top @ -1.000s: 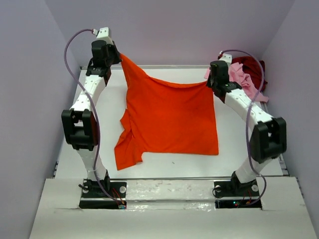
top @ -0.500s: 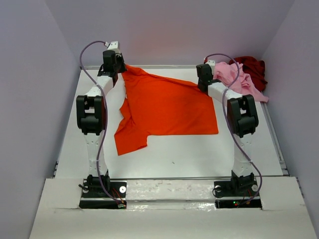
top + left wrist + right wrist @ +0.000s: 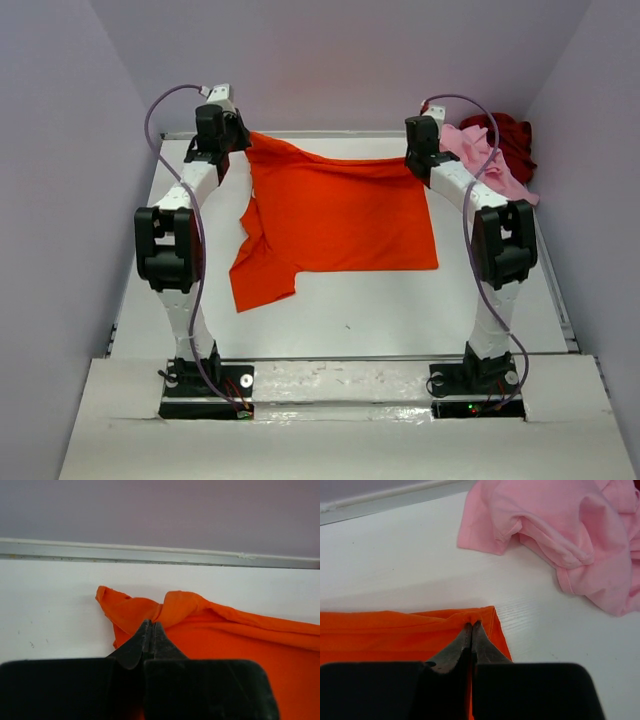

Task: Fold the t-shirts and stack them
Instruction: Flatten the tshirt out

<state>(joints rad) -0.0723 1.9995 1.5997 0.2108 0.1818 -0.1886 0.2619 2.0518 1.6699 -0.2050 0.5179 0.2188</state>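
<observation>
Orange t-shirt (image 3: 340, 215) gripped at both far corners.
I read the left gripper (image 3: 151, 626) as jaws pressed together on the bunched far-left corner, and the right gripper (image 3: 471, 625) as pinching the far-right corner the same way. The rest of the cloth lies spread on the white table (image 3: 350, 320), one sleeve trailing to the near left. The pink t-shirt (image 3: 555, 530) sits crumpled at the far right, the dark red t-shirt (image 3: 512, 135) touching it behind.

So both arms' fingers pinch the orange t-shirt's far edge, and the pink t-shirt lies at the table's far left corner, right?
No: the pink t-shirt lies at the far right corner, as the top external view shows. The rest is right.
</observation>
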